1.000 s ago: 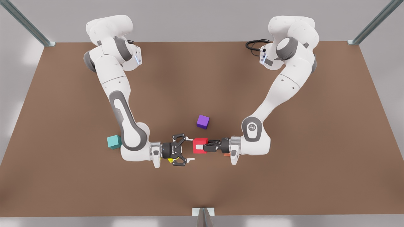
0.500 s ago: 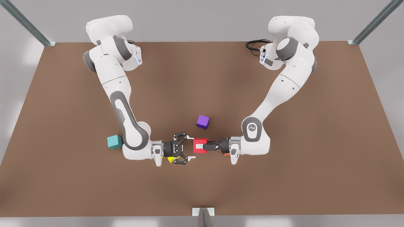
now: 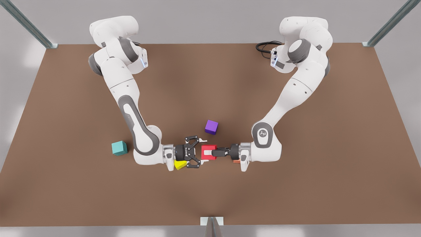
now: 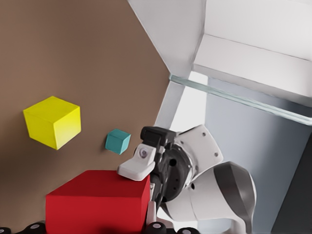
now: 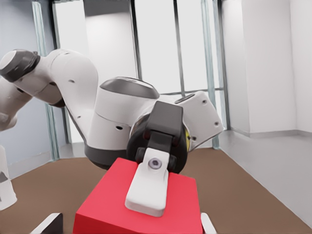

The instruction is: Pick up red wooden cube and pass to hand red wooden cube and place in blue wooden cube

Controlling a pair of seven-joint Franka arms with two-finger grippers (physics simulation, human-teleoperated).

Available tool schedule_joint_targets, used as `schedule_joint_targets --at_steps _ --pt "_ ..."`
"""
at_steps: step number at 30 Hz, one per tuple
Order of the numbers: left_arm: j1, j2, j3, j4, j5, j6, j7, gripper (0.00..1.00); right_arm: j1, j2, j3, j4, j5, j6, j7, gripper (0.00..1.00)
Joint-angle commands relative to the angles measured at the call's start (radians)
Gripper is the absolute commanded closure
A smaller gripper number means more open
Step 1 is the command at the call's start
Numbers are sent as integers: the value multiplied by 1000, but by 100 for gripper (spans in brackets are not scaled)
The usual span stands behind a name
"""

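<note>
Since 1 second ago the right gripper (image 3: 201,153) slid closer, and its wide open fingers reached around 1 end of the red wooden cube (image 3: 209,147). The left gripper (image 3: 208,153) squeezed that cube tight from the other end. The blue wooden cube (image 3: 119,148) sat on the brown table (image 3: 296,184), well apart, toward the front view's left

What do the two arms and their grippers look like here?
Both arms have glossy white shells and dark grey joints. The left gripper, at the front view's right, and the right gripper, at its left, have black linkages and white fingertip pads. A black cable loops by the left arm.
</note>
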Motion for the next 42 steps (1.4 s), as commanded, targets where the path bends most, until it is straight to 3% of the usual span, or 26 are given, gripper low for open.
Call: schedule_joint_targets --at_steps 1,13,14,15,16,17,19,20,21,24,26,34,36,37,39,42 --pt "-1 -2 -1 0 -17 0 69 36 0 1 6 1 8 3 -5 0" --pt "1 -3 -8 0 -20 0 66 36 20 25 14 6 16 43 -5 0" --pt "-1 -3 -8 0 -20 0 66 36 20 25 15 7 16 43 -4 10" --pt "-1 -3 -8 0 -20 0 66 36 20 25 20 6 16 43 -5 28" --pt "-1 -3 -8 0 -20 0 67 36 20 25 20 6 16 43 -5 56" --pt "-1 -3 -8 0 -20 0 67 36 20 25 20 6 16 43 -5 66" --pt "-1 -2 -8 0 -20 0 67 36 20 27 20 4 16 43 -5 66" --pt "-1 -3 -8 0 -20 0 69 24 20 27 21 4 16 44 -5 66" --pt "1 -3 -8 0 -20 0 69 22 20 27 21 4 17 46 -5 66" --pt "1 -3 -8 0 -20 0 67 22 19 27 21 2 22 44 -5 65" --pt "1 -2 -8 0 -20 0 69 0 19 27 21 2 22 44 -5 65" --pt "109 -29 -8 -21 9 -143 61 0 -26 15 8 -1 -52 34 -5 65" --pt "188 -89 -11 -53 171 -207 -29 0 -127 2 6 -28 -301 -20 -2 65" --pt "231 -144 -10 -41 441 -354 -167 0 -182 -19 6 -34 -507 -32 13 65" --pt "260 -201 -11 147 1015 -899 -188 0 -247 -74 -20 -34 -865 -83 102 65" --pt "280 -353 -2 166 1463 -968 -189 0 -236 -182 -169 -33 -1159 -177 172 63"
